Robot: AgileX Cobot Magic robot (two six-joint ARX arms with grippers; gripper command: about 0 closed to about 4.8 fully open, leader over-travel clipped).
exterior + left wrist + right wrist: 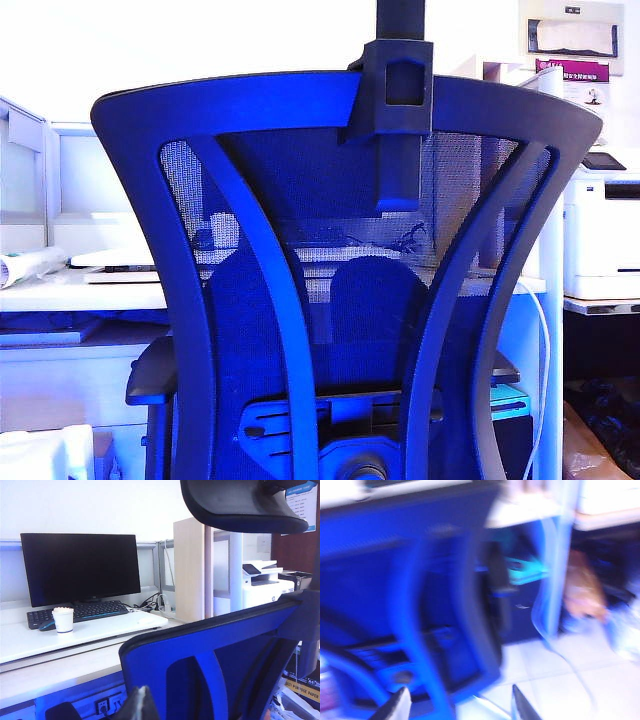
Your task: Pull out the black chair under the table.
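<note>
Right tool (457,705) open beside one black chair (330,250).

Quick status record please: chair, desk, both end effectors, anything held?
black chair: mesh back fills the exterior view, seat side toward the table
left end effector: only a dark tip visible, just behind the chair's top rail; state unclear
right end effector: fingers apart, empty, low beside the chair's back frame, blurred
contact: none seen

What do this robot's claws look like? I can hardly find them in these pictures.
Little shows. The right claw is two pale, pointed fingertips, blurred, standing apart before the chair. Of the left claw only one dark, pointed tip shows. No cables or markings are visible, and the exterior view shows neither arm.
</note>
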